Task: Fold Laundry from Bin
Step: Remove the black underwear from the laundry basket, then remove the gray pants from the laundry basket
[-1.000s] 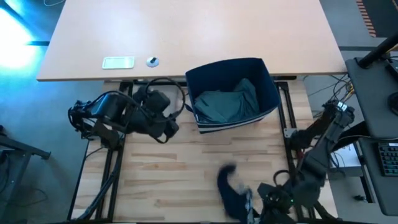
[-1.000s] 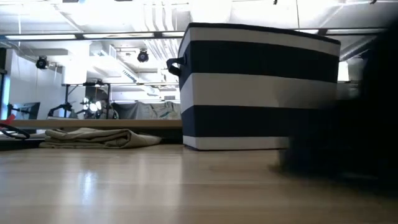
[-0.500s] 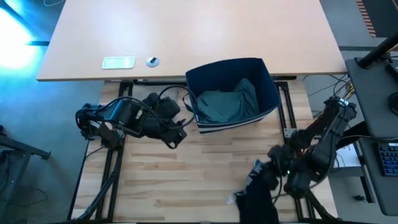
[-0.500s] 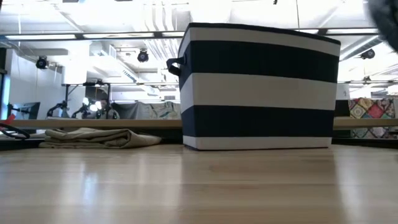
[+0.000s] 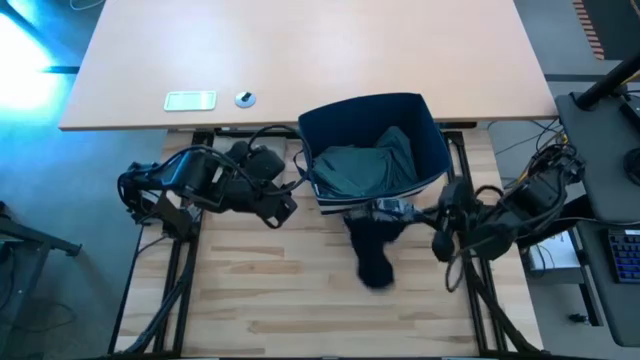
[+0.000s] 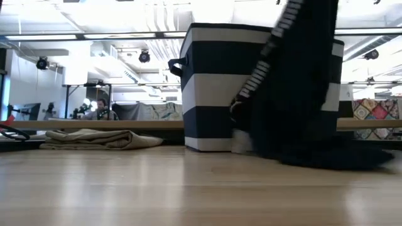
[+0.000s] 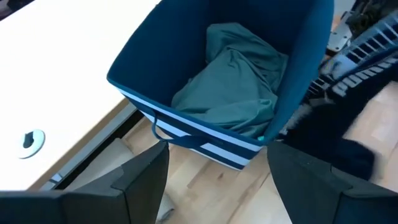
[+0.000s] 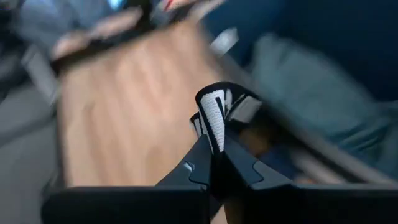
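The navy garment (image 5: 372, 248) (white lettering runs along one edge) is held pinched in the closed right gripper (image 5: 398, 210) and hangs to the wooden table (image 5: 270, 300) just in front of the bin (image 5: 432, 140). The teal-green garment (image 5: 362, 168) is seen lying inside the bin. The left gripper (image 5: 290, 195) is held beside the bin, fingers partly open and empty.
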{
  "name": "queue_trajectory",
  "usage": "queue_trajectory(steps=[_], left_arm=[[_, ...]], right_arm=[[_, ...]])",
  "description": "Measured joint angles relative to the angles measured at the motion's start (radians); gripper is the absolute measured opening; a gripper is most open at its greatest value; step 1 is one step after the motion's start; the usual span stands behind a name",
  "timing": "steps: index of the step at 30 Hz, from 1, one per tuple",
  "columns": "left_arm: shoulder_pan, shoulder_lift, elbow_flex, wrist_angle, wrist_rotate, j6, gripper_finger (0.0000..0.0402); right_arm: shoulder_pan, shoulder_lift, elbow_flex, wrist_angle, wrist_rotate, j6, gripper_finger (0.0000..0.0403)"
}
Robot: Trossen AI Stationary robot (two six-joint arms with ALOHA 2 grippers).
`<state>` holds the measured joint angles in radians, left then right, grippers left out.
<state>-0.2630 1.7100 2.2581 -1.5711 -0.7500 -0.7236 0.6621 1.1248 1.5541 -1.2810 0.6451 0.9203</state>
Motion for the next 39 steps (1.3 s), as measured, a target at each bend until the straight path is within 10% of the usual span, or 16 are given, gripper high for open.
queue_trajectory(steps=[5, 13, 21, 29, 39], left_arm=[[-0.002, -0.001, -0.002, 0.000, 0.001, -0.029, 0.0256], [0.035, 0.004, -0.019, 0.006, 0.009, -0.052, 0.0256], [0.197, 0.004, -0.074, 0.066, 0.038, -0.042, 0.0256], [0.392, 0.004, -0.201, 0.121, 0.151, -0.015, 0.0256], [0.588, 0.002, -0.355, 0.221, 0.263, 0.187, 0.0256]], right_arm=[[0.024, 0.041, -0.097, 0.036, -0.370, 0.086, 0.0009], [0.032, 0.155, -0.257, 0.039, -0.596, 0.237, 0.0052], [-0.121, 0.117, -0.080, -0.039, -0.495, -0.013, 0.0176], [-0.628, 0.061, 0.062, -0.034, -0.171, -0.332, 0.0259], [-1.314, 0.296, 0.046, 0.156, -0.518, -0.710, 0.0266]])
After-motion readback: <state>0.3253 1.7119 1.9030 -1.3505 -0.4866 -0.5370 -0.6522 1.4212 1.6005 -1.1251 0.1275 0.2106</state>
